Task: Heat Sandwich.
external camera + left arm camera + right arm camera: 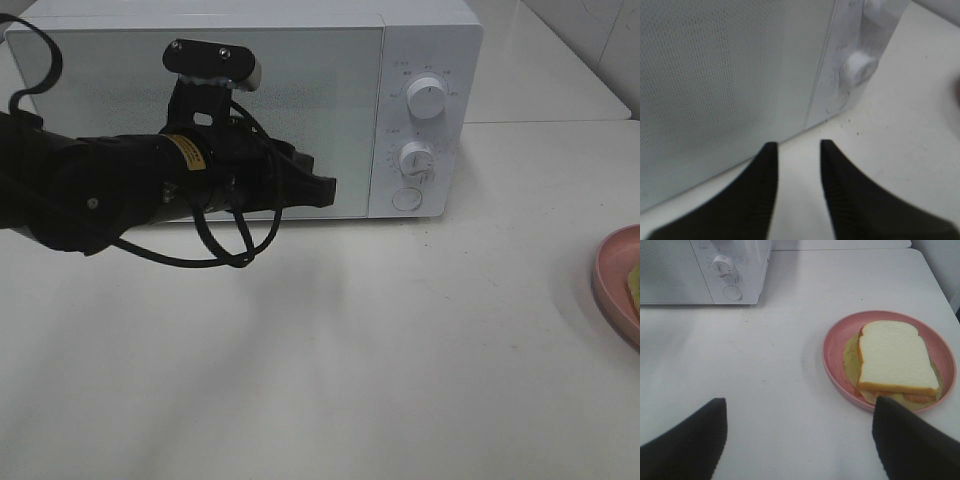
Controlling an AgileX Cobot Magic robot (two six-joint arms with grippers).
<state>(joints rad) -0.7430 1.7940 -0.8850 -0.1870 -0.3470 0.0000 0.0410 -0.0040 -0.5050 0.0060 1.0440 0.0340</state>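
The sandwich [895,357], white bread on top with tan crust and a pale yellow-green layer beneath, lies on a round pink plate [835,340]. In the exterior high view only a sliver of the sandwich [634,285] and the plate [612,280] shows at the right edge. The white microwave [410,40] stands at the back with its door shut. My left gripper [328,190] hovers low in front of the door's right lower corner. Its fingers [767,165] stand a little apart with nothing between them. My right gripper [800,407] is wide open and empty, short of the plate.
The microwave's control panel carries two knobs [427,98] [416,158] and a round button [406,198]. The same lower knob [857,67] appears close in the left wrist view. The white table [350,360] stretches from the microwave to the plate.
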